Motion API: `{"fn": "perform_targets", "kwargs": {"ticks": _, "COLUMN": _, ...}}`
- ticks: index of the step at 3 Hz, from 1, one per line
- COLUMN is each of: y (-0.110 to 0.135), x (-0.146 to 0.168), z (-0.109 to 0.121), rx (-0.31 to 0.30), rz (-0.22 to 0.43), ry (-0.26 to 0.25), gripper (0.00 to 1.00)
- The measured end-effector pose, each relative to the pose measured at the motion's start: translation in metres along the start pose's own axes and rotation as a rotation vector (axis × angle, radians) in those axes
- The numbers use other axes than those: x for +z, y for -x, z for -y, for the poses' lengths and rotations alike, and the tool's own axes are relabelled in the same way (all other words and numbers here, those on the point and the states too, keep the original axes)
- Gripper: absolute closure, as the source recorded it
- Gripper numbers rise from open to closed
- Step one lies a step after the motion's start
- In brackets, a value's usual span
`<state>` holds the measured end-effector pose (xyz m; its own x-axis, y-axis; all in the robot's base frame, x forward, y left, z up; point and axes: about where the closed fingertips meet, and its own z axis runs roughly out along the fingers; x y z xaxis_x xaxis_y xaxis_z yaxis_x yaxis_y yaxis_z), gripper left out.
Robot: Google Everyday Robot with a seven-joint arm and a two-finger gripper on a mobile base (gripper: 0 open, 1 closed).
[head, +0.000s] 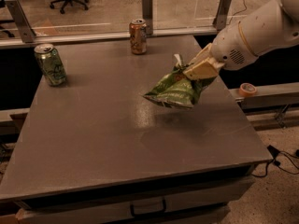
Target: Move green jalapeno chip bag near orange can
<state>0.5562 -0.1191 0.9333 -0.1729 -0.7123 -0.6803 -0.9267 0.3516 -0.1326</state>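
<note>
Holding the green jalapeno chip bag (174,90) by its upper right end, the gripper (200,70) is clamped on it over the right half of the table (93,139); the bag hangs clear of the surface with its shadow underneath. Orange can (138,36) stands upright at the far edge, well apart from the bag. Green can (50,64) is upright near the far-left corner, tape roll (247,88) on the ledge to the right.
</note>
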Motion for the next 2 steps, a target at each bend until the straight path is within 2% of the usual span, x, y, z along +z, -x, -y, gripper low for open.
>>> {"fn": "perform_targets", "kwargs": {"ticks": 1, "y": 0.007, "x": -0.007, "z": 0.026, "rx": -0.009, "rz": 0.033, "ry": -0.089, "gripper": 1.0}}
{"fn": "perform_targets", "kwargs": {"ticks": 2, "y": 0.017, "x": -0.004, "z": 0.067, "rx": -0.016, "rz": 0.098, "ry": -0.181, "gripper": 1.0}}
